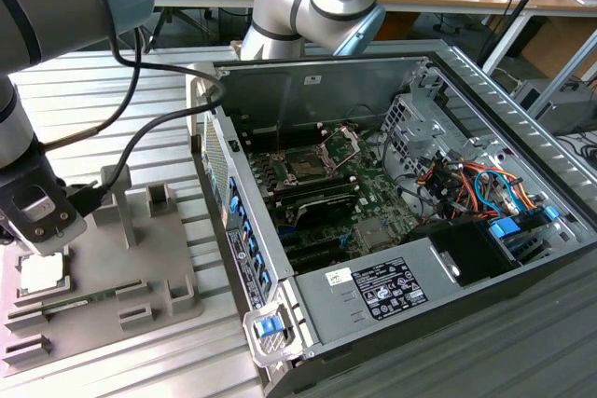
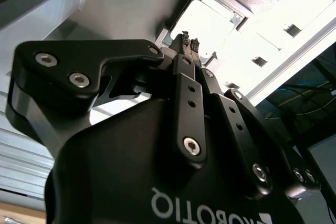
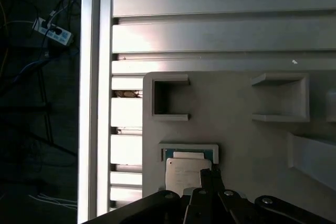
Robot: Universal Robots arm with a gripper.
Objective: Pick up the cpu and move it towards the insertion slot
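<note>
Fingers point(image 2: 190, 85) seemingly clenched over cpu point(image 3: 184, 171) | cpu in grey tray point(image 3: 236, 145) | case wall point(image 1: 238, 230) before insertion slot point(image 1: 306, 165)

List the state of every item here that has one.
gripper: shut, poised close over the cpu
cpu: lying flat in its grey tray recess, not lifted
insertion slot: uncovered, no chip in it
retention bracket: swung up, open
computer case: lying on its side, panel off, interior exposed
</note>
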